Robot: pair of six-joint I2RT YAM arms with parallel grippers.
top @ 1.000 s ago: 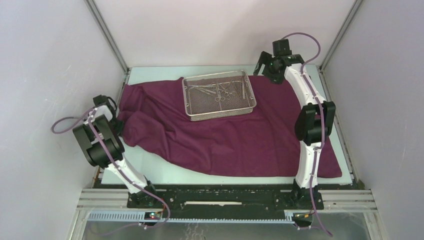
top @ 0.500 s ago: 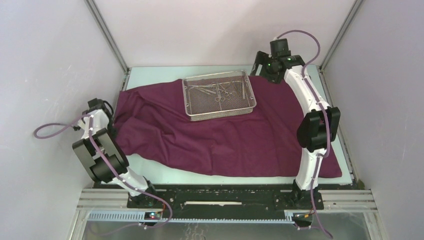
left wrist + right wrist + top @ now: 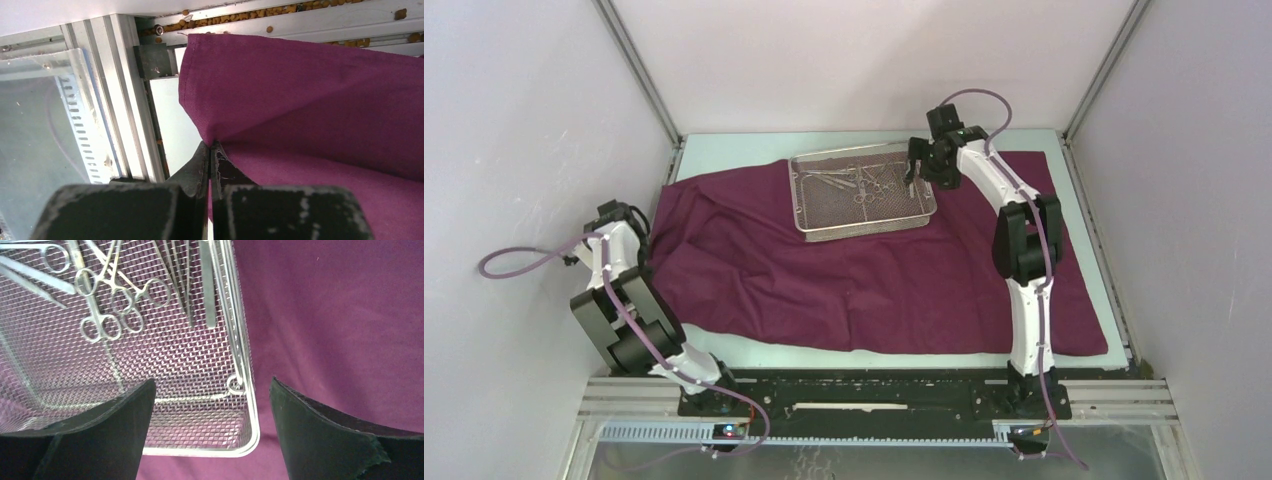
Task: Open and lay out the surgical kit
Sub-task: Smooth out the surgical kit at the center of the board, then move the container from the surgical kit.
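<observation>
The purple cloth (image 3: 854, 270) lies spread over most of the table (image 3: 724, 148), with some soft folds in its left part. The left claw (image 3: 210, 147) is at the left side of the table. It is closed on the left edge of the cloth, and the wrist view shows the two fingers meeting with the hem pinched between them.

The wire tray (image 3: 869, 228) stands on the far part of the cloth, close to the middle of the table. The steel tools lie inside it, mostly in its far half. The scissors and forceps (image 3: 100, 325) with ring handles are crossed over each other, and the straight tweezers (image 3: 207, 285) lie along the right wall.

The right claw (image 3: 211, 382) hangs above the right wall of the tray. Its fingers are wide apart, one over the mesh and the other over the cloth just beside the tray, and it holds nothing.
</observation>
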